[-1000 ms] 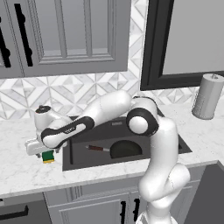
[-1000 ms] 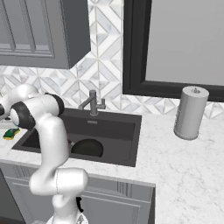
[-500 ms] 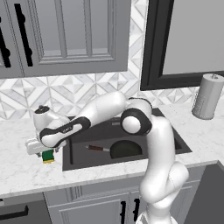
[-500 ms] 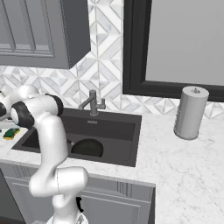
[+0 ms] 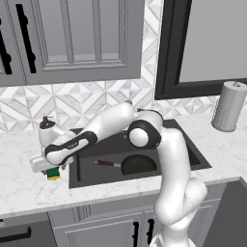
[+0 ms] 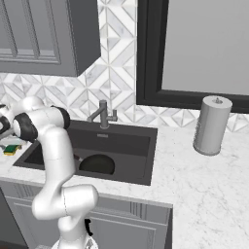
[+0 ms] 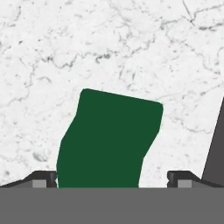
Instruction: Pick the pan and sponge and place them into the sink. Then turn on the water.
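Left of the sink, the wide-open tool (holding nothing) straddles the sponge, lengthwise along its view.

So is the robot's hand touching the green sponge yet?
Cannot tell. In the hand view the sponge sits between the open gripper fingertips, but whether they touch it is hidden.

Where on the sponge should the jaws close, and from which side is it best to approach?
Grip the sponge across its two long side edges, coming straight down from above. It lies flat, green face up, on the marble counter beside the sink; the open gripper already straddles it.
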